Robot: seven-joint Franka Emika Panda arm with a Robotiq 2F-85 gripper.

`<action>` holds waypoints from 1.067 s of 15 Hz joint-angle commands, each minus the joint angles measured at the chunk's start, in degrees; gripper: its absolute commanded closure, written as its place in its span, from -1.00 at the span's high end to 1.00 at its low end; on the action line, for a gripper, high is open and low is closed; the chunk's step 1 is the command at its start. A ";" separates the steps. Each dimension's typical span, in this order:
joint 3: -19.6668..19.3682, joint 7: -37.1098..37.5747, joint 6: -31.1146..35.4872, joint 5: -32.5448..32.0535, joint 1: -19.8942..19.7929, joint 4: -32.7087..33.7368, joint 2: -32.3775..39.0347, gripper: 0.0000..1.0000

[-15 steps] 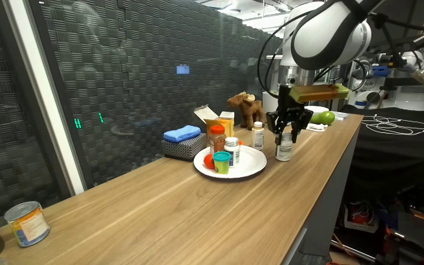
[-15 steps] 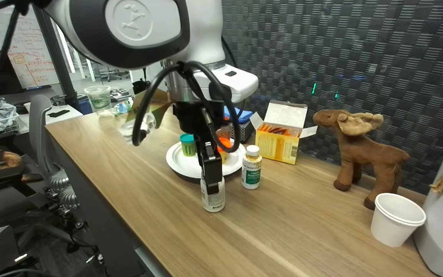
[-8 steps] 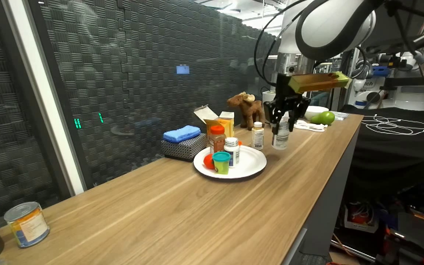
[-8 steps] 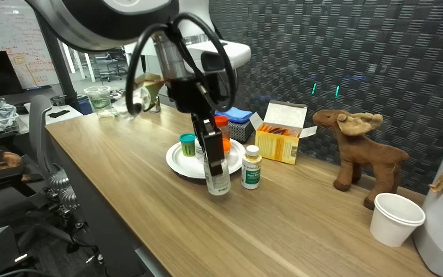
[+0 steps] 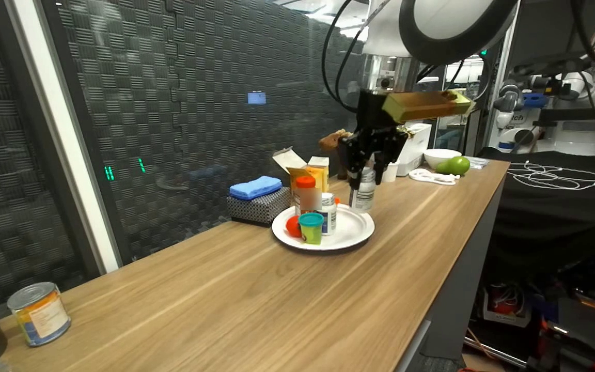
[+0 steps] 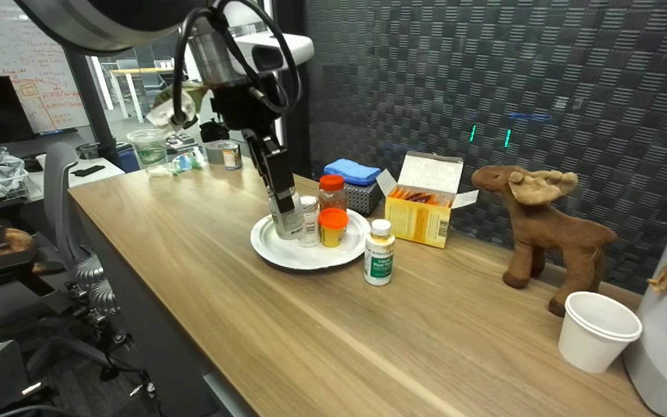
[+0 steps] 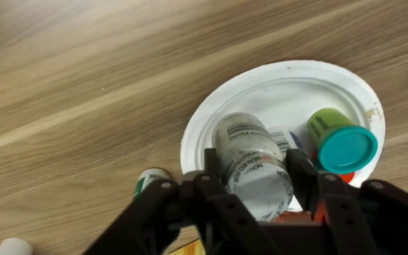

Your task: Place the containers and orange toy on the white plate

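Observation:
My gripper (image 5: 365, 181) is shut on a white bottle (image 6: 290, 226), held slightly tilted over the near part of the white plate (image 7: 296, 94). In the wrist view the bottle's sealed top (image 7: 260, 191) lies between the fingers. On the plate stand a green tub with teal lid (image 5: 311, 232), another white bottle (image 5: 329, 219), a red-capped jar (image 6: 332, 197) and a yellow tub with orange lid (image 6: 332, 229). An orange-red round toy (image 5: 293, 226) lies beside the green tub. A green-labelled white bottle (image 6: 380, 258) stands on the table just beside the plate, hidden in an exterior view behind my gripper.
An open yellow box (image 6: 417, 214), a patterned box with blue cloth (image 5: 256, 199) and a brown toy moose (image 6: 542, 231) stand along the dark wall. White paper cups (image 6: 597, 330) stand farther along. A can (image 5: 39, 315) sits at the far table end.
My gripper has lifted the white bottle off the table and carried it over to the plate. The items on the plate and the green-labelled bottle have not moved.

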 commanded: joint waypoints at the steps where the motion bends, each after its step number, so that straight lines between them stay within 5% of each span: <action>1: 0.67 -2.63 -0.03 2.06 1.04 2.64 3.93 -0.49; 16: 0.76 -11.16 0.35 7.17 3.27 7.45 11.09 -0.49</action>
